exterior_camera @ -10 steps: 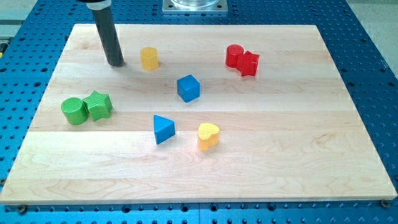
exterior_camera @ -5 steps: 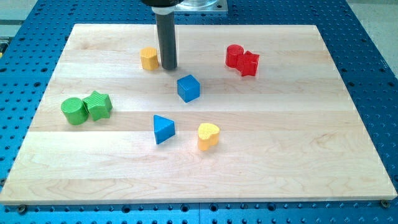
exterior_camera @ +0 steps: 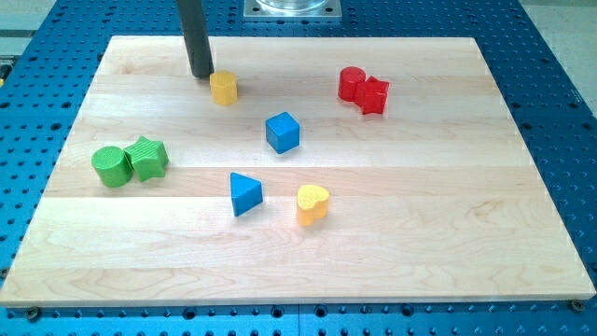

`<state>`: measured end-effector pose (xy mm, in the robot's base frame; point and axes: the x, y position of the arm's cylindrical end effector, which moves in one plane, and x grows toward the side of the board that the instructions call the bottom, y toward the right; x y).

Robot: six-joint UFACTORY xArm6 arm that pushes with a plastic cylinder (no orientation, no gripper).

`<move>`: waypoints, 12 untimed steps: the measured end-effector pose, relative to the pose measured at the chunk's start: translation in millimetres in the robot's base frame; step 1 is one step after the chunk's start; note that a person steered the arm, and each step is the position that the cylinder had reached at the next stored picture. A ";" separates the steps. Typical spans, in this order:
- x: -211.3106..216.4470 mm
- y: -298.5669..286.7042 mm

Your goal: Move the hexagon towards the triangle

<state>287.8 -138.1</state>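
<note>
The yellow hexagon block (exterior_camera: 223,88) sits near the view's top, left of centre, on the wooden board (exterior_camera: 448,215). The blue triangle block (exterior_camera: 245,194) lies well below it, toward the view's bottom. My tip (exterior_camera: 201,75) is just to the upper left of the yellow hexagon, very close to it or touching its edge. The dark rod rises from there out of the view's top.
A blue cube (exterior_camera: 283,132) lies between hexagon and triangle, slightly right. A yellow heart block (exterior_camera: 312,203) sits right of the triangle. A green cylinder (exterior_camera: 111,166) and green star block (exterior_camera: 148,157) sit at the left. Two red blocks (exterior_camera: 363,90) touch at the upper right.
My tip went from the hexagon's left to its right side, then back to its upper left. The hexagon has barely shifted.
</note>
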 end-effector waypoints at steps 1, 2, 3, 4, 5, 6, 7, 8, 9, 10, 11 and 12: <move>-12.6 48.7; -26.8 61.7; -26.6 61.7; -16.2 57.3; -16.2 39.2; -11.2 21.1; 11.5 15.2; 56.8 20.9; 55.2 53.1; 41.0 65.9; 8.8 89.8; -15.6 112.7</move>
<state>272.1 -25.3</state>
